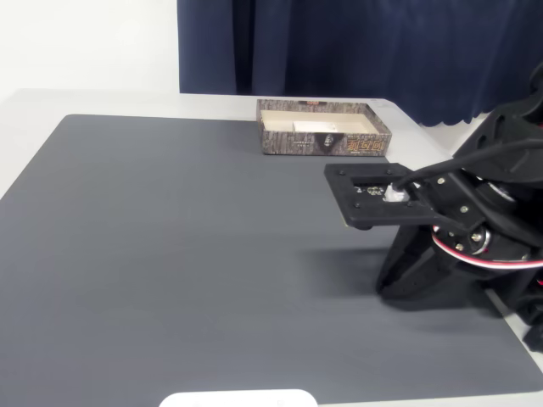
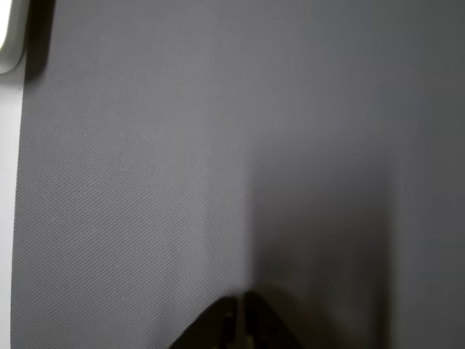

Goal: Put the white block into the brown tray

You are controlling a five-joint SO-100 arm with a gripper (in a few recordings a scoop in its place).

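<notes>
The brown tray (image 1: 324, 142) stands at the far edge of the dark mat in the fixed view, bark-patterned outside and cream inside. A flat white block (image 1: 314, 125) lies inside it against the front wall. My black arm (image 1: 441, 212) is folded low at the right of the mat, well in front of the tray. In the wrist view my gripper (image 2: 243, 323) shows at the bottom edge with its fingertips pressed together and nothing between them, over bare mat.
The grey mat (image 1: 187, 254) covers most of the pale table. A wide white rounded object (image 1: 239, 398) pokes in at the near edge, and its corner (image 2: 7, 36) sits at the wrist view's top left. A dark blue curtain (image 1: 356, 42) hangs behind the tray.
</notes>
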